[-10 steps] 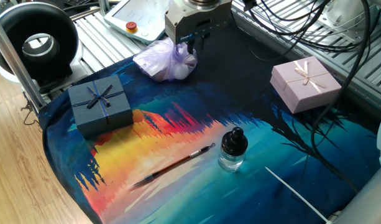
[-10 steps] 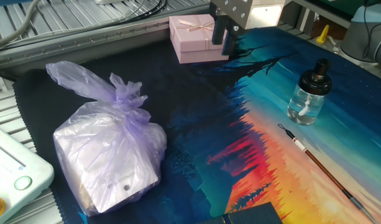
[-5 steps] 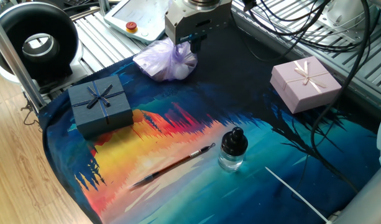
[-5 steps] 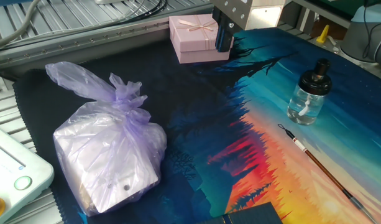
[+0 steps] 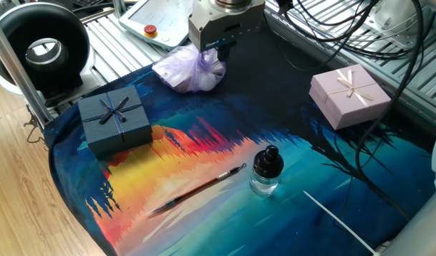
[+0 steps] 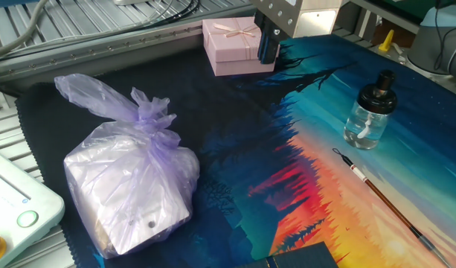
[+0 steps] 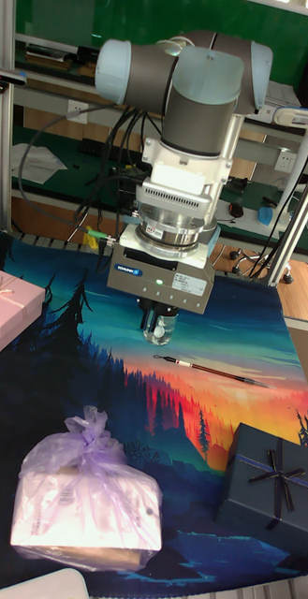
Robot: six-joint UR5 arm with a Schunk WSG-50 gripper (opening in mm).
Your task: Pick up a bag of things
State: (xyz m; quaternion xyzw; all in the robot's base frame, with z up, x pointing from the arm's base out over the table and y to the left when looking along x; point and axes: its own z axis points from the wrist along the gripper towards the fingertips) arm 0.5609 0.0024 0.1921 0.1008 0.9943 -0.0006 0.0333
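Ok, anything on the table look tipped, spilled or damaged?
Nothing stands out. The bag sits intact with its neck twisted, both gift boxes sit flat, the bottle is upright, and the brush lies flat.

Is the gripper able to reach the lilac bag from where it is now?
Probably yes. The gripper hangs above the cloth, apart from the bag, and nothing stands between them; its twisted neck points up.

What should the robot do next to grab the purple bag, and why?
Probably slide the pincer across until it hangs over the bag's twisted neck, then come down. It now hangs above the dark cloth, off to one side of the bag and touching nothing; the neck is the easiest part to pinch.
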